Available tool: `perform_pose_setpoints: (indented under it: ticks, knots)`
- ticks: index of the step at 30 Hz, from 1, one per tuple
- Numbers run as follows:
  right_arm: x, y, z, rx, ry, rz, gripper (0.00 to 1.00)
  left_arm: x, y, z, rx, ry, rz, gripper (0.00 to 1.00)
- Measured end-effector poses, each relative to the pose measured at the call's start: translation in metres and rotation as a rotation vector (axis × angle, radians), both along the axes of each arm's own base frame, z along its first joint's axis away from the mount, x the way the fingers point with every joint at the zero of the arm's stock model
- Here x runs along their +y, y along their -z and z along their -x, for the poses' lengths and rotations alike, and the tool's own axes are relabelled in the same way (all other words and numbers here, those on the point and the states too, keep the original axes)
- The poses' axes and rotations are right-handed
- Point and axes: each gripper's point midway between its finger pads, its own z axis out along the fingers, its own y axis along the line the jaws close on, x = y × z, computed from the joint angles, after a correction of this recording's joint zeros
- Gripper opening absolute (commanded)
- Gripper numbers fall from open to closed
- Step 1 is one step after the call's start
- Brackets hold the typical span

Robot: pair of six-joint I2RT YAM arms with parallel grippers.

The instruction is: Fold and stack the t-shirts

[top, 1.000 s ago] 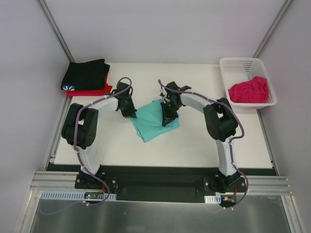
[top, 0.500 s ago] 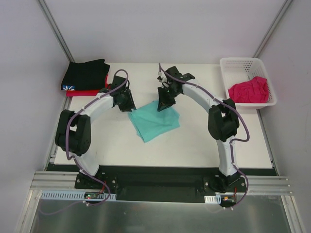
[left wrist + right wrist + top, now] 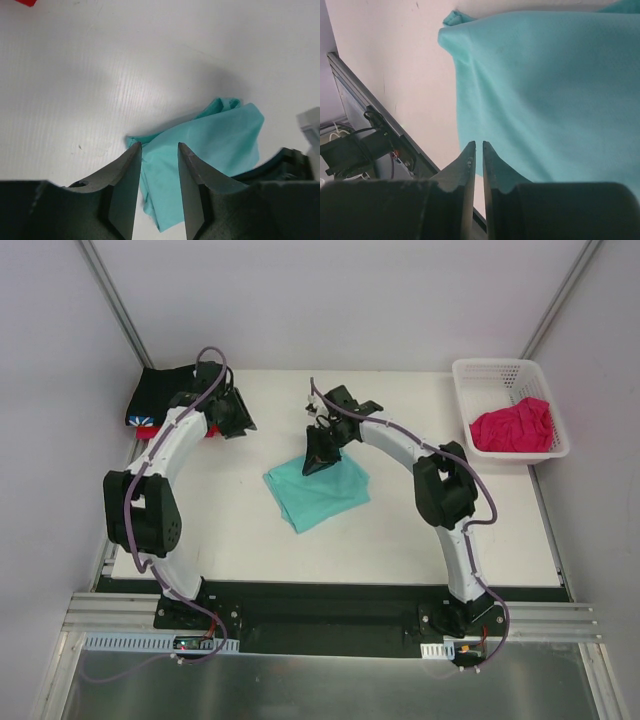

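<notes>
The teal t-shirt (image 3: pixel 317 492) lies folded in the middle of the desk (image 3: pixel 420 530). The right tool (image 3: pixel 315 462) hangs over its far edge, fingers a slit apart, holding nothing. The left tool (image 3: pixel 240 422), its 2 fingers apart and empty, hovers by the black t-shirt (image 3: pixel 165 390) at the far-left corner. The pink t-shirt (image 3: pixel 512 426) lies in the far-right basket (image 3: pixel 480 370).

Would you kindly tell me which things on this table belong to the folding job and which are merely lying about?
Belong to the job:
- teal t-shirt
- black t-shirt
- red t-shirt
- magenta t-shirt

Merely lying about:
- white basket, which holds the magenta t-shirt
</notes>
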Motion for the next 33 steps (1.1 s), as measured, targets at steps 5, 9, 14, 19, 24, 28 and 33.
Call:
perform_pose_setpoints:
  ticks: [5, 9, 14, 19, 24, 28, 33]
  knots:
    - [0.001, 0.04, 0.009, 0.083, -0.004, 0.027, 0.14, 0.013, -0.018, -0.018, -0.015, -0.022, 0.028, 0.34]
    - [-0.008, 0.059, 0.023, 0.133, 0.0, 0.051, 0.15, 0.053, -0.018, -0.039, 0.012, -0.109, 0.042, 0.34]
    - [-0.021, 0.06, 0.048, 0.171, 0.007, 0.05, 0.15, 0.116, -0.024, -0.072, -0.013, -0.256, -0.011, 0.36]
    - [-0.025, 0.025, 0.066, 0.116, -0.004, -0.001, 0.15, 0.159, -0.036, -0.114, -0.094, -0.342, -0.058, 0.36]
    - [-0.025, -0.01, 0.091, 0.049, -0.043, -0.054, 0.15, 0.182, -0.021, -0.155, -0.144, -0.36, -0.035, 0.38]
    - [-0.029, -0.024, 0.107, 0.024, -0.061, -0.073, 0.15, 0.194, 0.003, -0.179, -0.154, -0.358, 0.021, 0.43]
    - [-0.033, -0.032, 0.112, 0.011, -0.063, -0.082, 0.15, 0.216, 0.023, -0.192, -0.171, -0.382, 0.061, 0.45]
